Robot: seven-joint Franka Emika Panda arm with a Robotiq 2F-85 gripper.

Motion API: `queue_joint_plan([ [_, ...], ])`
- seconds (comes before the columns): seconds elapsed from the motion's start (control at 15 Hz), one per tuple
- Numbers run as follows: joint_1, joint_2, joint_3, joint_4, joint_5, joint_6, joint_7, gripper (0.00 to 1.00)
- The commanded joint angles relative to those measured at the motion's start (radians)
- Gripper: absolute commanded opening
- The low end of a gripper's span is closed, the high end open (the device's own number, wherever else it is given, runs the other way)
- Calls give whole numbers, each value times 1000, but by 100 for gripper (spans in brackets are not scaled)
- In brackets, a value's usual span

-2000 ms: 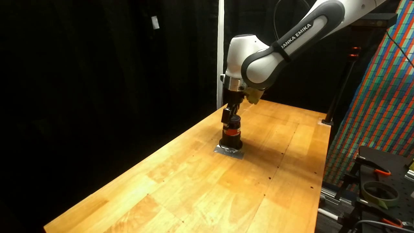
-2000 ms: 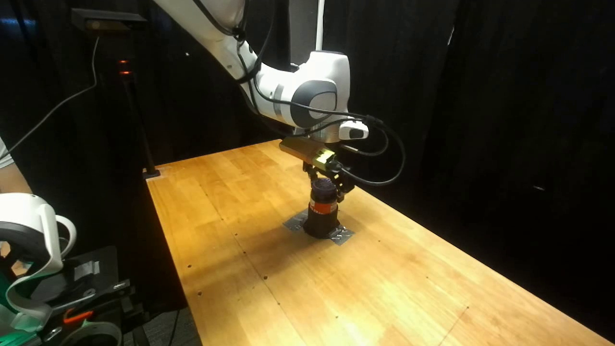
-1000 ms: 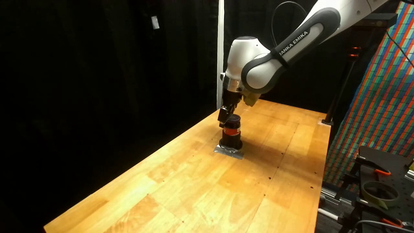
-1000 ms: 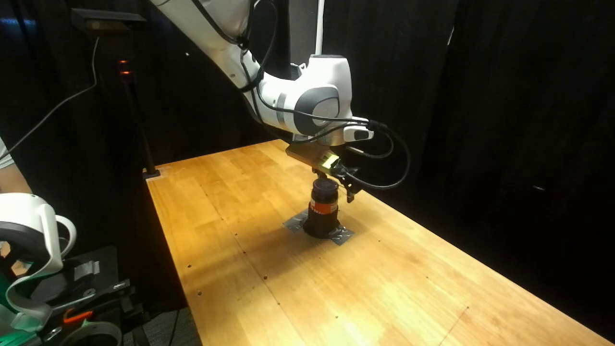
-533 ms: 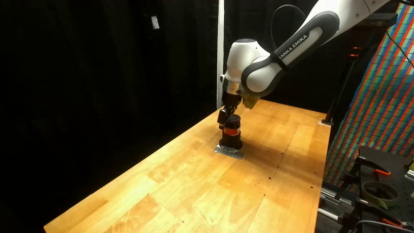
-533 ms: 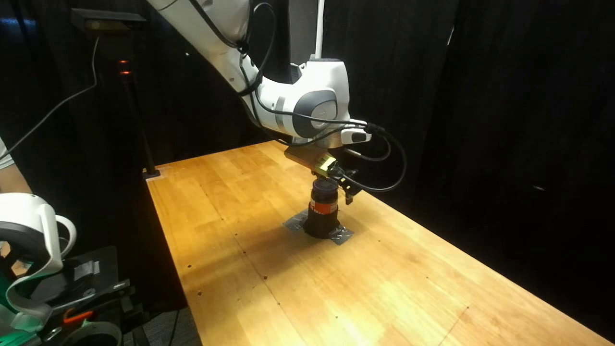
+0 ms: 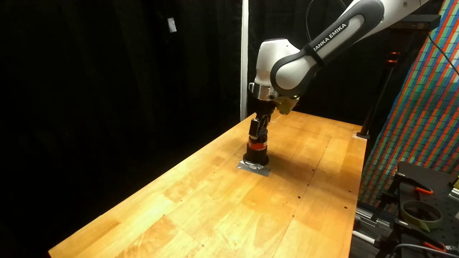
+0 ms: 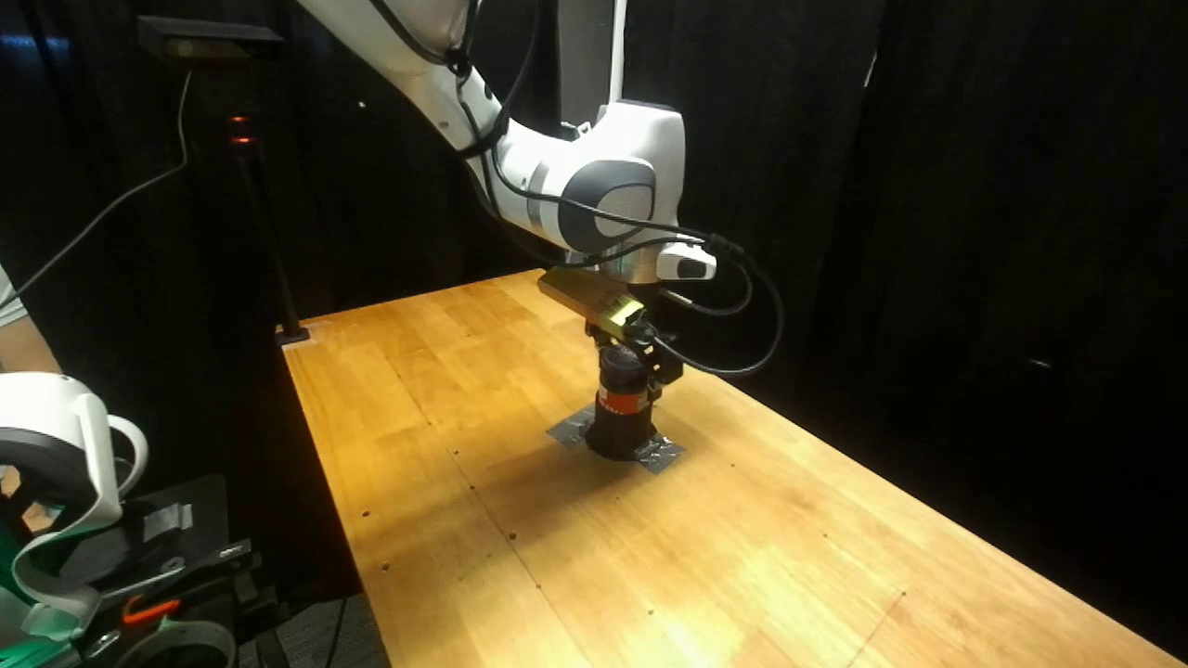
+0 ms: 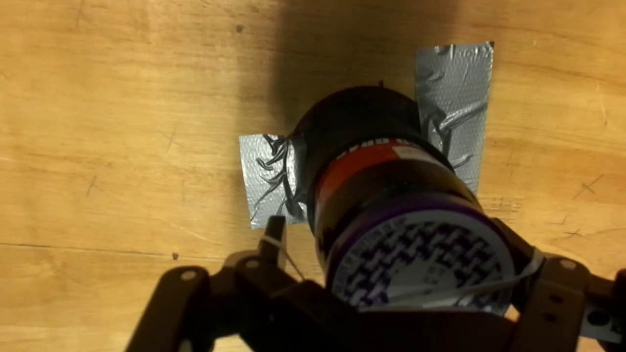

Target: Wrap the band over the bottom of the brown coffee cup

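Sitting in blk holder (image 9: 357, 115): lidded brn jar (image 9: 408, 220); claw (image 9: 390, 226) spread wide, band (image 9: 469, 291) strung across.

The table (image 7: 251, 215) is glossy wood, finely scratched. The 2 pieces of silver tape (image 9: 452, 85) look shiny and creased. The brown jar (image 9: 391, 180) looks smooth and glossy, the gripper (image 9: 388, 224) mostly matt, the arm (image 7: 274, 55) smooth plastic, the curtain (image 7: 125, 107) matt cloth.
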Motion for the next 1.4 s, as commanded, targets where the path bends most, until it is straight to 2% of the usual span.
queue_joint_plan([
  [0.0,-37,-77,24,-90,48,-30,-55,100],
  [0.53,-46,-144,23,-212,69,-15,-80,100],
  [0.6,-42,-153,19,-231,61,3,-75,75],
  [0.67,-39,-164,16,-248,53,21,-73,74],
  [0.73,-37,-176,15,-268,51,43,-71,68],
  [1.13,-34,-261,16,-423,24,253,-89,19],
  [1.2,-36,-266,17,-444,23,294,-99,14],
  [1.33,-35,-273,19,-487,19,390,-114,10],
])
